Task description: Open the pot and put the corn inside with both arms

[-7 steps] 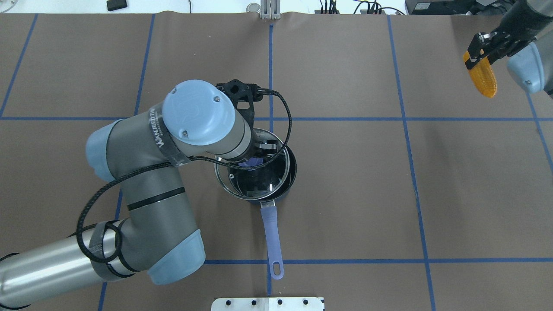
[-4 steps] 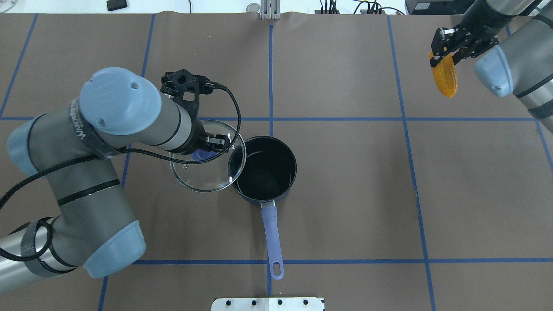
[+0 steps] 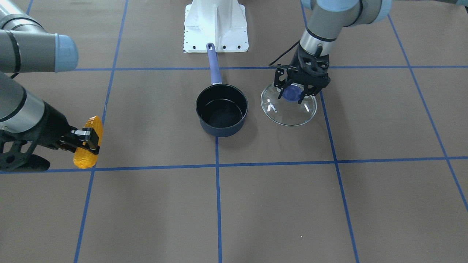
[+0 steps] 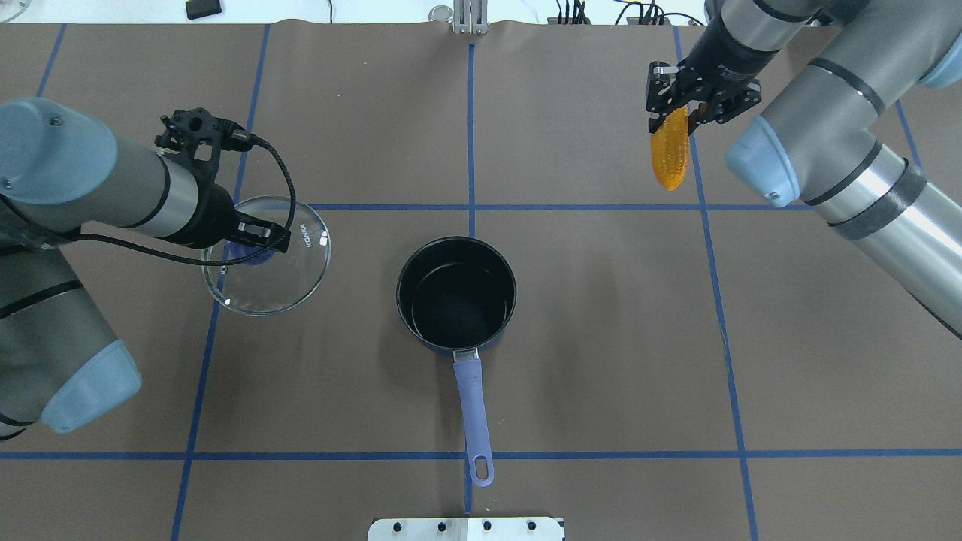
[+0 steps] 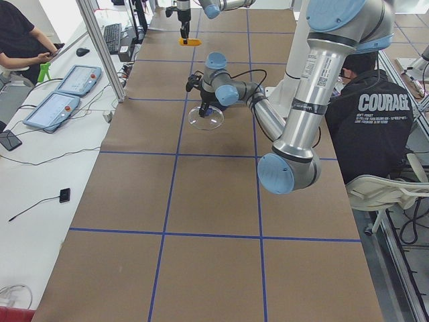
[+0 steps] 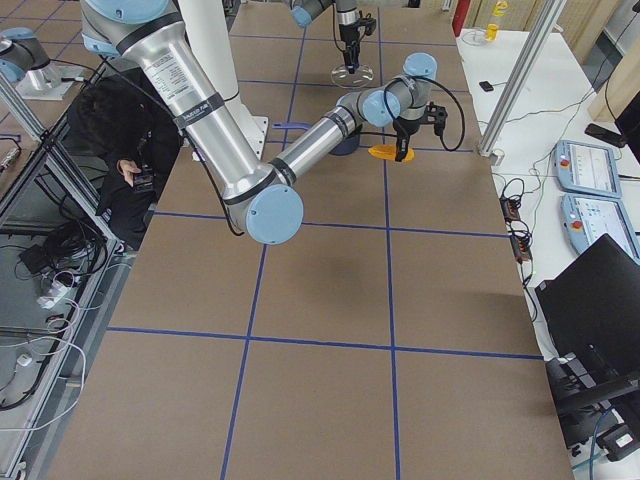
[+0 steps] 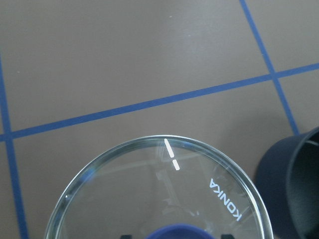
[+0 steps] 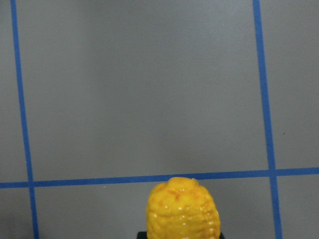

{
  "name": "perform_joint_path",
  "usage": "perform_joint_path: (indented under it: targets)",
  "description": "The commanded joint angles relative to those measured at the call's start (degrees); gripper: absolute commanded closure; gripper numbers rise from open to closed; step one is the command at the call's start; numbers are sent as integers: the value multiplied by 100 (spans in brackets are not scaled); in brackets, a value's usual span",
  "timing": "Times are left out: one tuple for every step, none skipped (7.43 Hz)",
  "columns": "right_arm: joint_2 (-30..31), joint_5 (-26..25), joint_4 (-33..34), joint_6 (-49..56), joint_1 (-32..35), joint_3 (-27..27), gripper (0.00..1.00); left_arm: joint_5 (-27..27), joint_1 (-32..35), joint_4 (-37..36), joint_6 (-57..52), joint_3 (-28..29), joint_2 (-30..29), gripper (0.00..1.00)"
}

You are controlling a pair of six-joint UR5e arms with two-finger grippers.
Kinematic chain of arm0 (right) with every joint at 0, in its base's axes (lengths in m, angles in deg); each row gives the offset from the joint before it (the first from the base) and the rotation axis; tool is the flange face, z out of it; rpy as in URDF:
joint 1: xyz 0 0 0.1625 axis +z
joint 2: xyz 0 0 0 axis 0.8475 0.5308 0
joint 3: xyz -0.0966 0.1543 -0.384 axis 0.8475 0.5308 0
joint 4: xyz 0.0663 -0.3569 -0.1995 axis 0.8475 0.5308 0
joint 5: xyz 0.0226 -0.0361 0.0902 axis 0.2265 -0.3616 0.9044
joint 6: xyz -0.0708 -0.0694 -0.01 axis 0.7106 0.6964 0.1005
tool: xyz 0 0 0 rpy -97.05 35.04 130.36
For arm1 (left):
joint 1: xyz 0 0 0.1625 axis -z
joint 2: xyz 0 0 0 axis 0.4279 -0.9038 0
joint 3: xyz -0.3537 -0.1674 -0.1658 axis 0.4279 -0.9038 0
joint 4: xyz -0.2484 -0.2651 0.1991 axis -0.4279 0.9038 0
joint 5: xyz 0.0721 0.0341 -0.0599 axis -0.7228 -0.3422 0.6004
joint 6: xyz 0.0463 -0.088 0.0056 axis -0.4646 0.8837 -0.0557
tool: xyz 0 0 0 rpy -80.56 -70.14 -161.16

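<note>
The dark pot with a purple handle stands open and empty at the table's middle; it also shows in the front view. My left gripper is shut on the blue knob of the glass lid and holds it to the left of the pot, clear of the rim. In the front view this lid hangs under the gripper. My right gripper is shut on one end of the yellow-orange corn, held in the air at the far right, well away from the pot.
Blue tape lines divide the brown table cover. A white mounting plate sits at the near edge behind the pot handle. A seated person and tablets on a side table are beside the table.
My left arm has carried the lid further left, fully off the pot. My right arm has moved the corn left, from the far right corner toward the table's middle.
</note>
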Motion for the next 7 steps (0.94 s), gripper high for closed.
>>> perform_joint_path:
  targets:
    - [-417,-526,-5,-974,-652,-93,55,409,460,1011,-556,577,503,52]
    - [-602,-815,4,-1387,-959,-84,55,558,618,1836,-663,1077,705,52]
    - [-761,-1053,13,-1704,-1215,-84,56,995,837,2435,-699,1499,847,52]
    - [-867,-1212,13,-1933,-1417,-84,56,1112,987,2729,-734,1591,1057,52]
    - [-1007,-1510,13,-2206,-1750,-41,56,1174,1023,2914,-751,1583,1277,52]
    - [-1095,-1765,13,-2391,-2032,-14,56,1227,1076,3108,-743,1557,1479,52]
    - [-1148,-1985,13,-2549,-2269,12,56,1228,1094,3310,-743,1556,1672,52]
